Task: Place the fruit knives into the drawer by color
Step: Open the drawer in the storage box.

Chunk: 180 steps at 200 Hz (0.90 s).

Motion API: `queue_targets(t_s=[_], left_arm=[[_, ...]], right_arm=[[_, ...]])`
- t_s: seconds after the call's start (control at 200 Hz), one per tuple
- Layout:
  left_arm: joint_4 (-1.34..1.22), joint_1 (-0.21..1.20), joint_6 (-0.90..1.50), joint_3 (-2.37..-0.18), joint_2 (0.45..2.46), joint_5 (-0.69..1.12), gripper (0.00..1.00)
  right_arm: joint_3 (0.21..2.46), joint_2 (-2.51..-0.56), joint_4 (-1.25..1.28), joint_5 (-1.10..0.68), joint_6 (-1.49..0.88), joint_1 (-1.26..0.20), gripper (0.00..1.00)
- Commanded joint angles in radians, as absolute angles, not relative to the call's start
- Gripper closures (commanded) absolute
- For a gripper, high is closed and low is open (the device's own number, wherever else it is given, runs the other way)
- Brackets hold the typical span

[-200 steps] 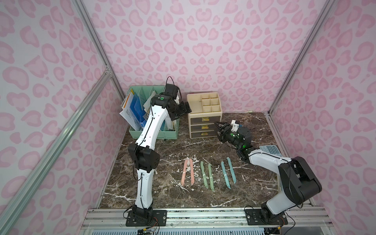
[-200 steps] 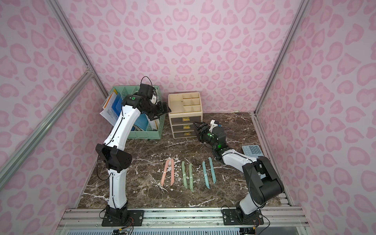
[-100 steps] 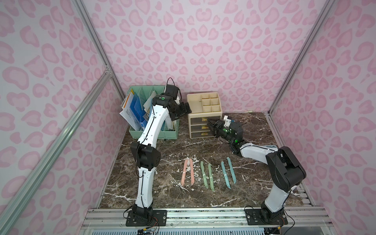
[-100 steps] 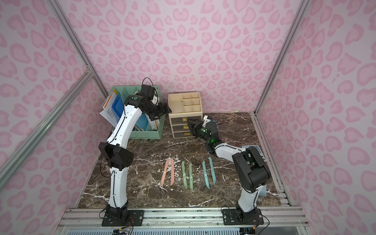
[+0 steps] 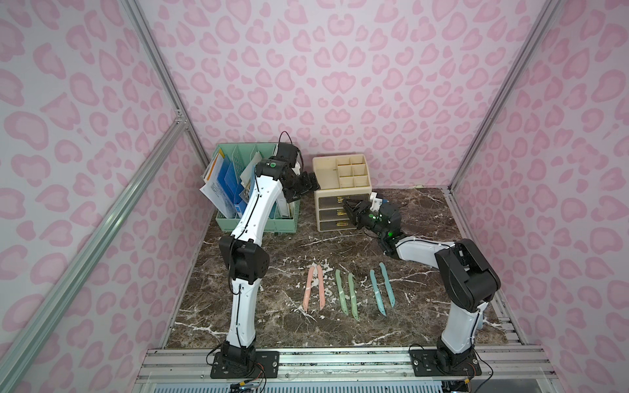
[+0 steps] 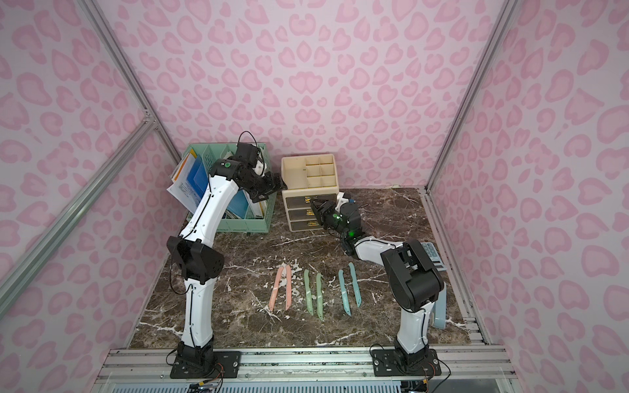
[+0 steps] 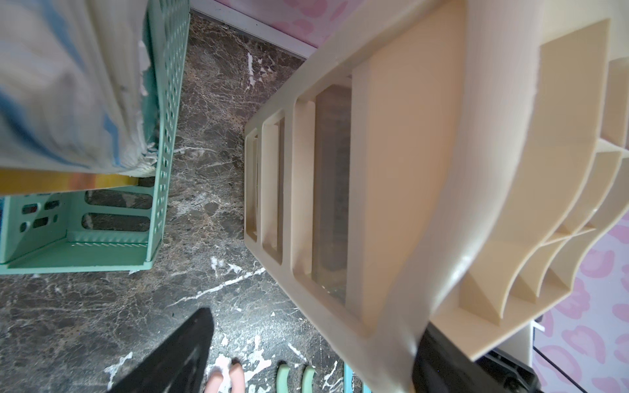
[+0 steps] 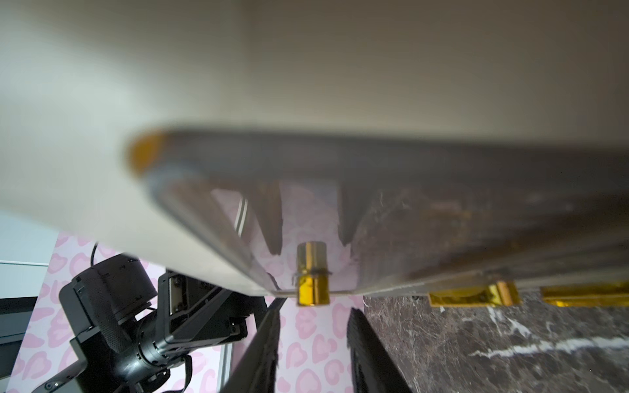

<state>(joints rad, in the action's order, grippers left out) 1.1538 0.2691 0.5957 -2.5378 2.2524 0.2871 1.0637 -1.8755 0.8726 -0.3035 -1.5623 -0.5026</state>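
Bench (image 5: 408, 326) is carrying a drawer unit (image 5: 328, 214) at its back edge and six fruit knives (image 5: 353, 296), paired by colour, toward the front edge. Left jaws are gaping wide beside the unit, right jaws hovering part open at its top gold handle (image 8: 312, 275), both empty.

Nothing written anywhere here can be read. The white sheet (image 5: 218, 195) in the green file basket (image 5: 286, 224) carries lines of print, too small to make out. The calculator (image 6: 432, 255) keys are equally illegible.
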Motion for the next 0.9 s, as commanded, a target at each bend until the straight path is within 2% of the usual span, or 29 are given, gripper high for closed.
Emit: queue_targets(t_s=[0.0,0.475,0.65,0.76,0.895], left_arm=[[1.149,0.267,0.577,-2.548,2.263,0.304,0.11],[1.145,0.265,0.576,-2.549,2.280,0.322,0.11],[1.145,0.263,0.574,-2.549,2.286,0.328,0.11],[1.143,0.263,0.573,-2.549,2.291,0.332,0.11],[1.143,0.261,0.572,-2.549,2.296,0.336,0.12]], right_arm=[[1.085,-1.885,0.919,-0.301,-1.547,-0.505,0.63],[1.141,-1.948,0.935,-0.293,-1.552,-0.502,0.66],[1.153,-1.963,0.952,-0.291,-1.548,-0.496,0.75],[1.159,-1.970,0.955,-0.292,-1.545,-0.493,0.85],[1.164,-1.971,0.958,-0.293,-1.541,-0.489,0.87]])
